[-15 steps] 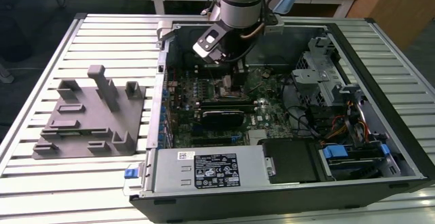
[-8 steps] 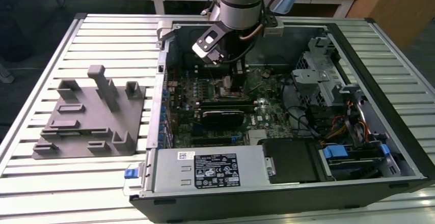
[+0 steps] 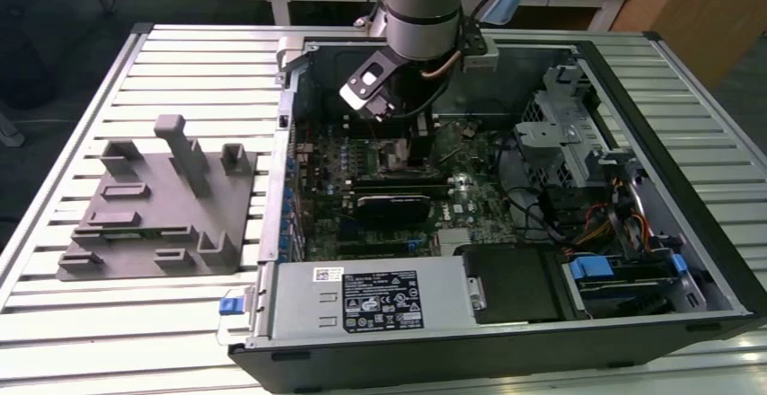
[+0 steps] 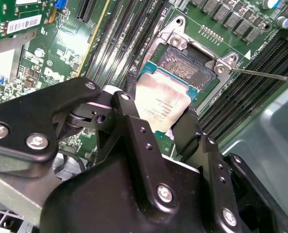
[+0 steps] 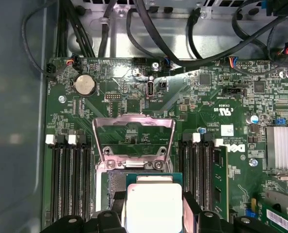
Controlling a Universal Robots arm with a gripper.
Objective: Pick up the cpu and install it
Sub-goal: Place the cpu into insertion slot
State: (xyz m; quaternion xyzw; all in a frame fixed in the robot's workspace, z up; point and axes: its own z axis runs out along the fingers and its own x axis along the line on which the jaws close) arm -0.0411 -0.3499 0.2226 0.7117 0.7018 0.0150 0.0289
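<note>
Over the socket (image 4: 185,68) rim, the gripper (image 4: 158,114) pinches the cpu (image 4: 163,97) by opposite edges, memory slots (image 5: 69,184) close alongside.

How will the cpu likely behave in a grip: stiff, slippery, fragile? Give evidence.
Probably stiff: the cpu looks flat though the gripper pinches only its edges. Possibly slippery: its metal top looks smooth and shiny. Likely fragile if dropped: it is thin and held just above the open socket.

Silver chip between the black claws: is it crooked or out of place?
Somewhat. The cpu is clamped in the gripper and appears tilted over the open socket rather than lying flat in it. Nothing looks damaged.
</note>
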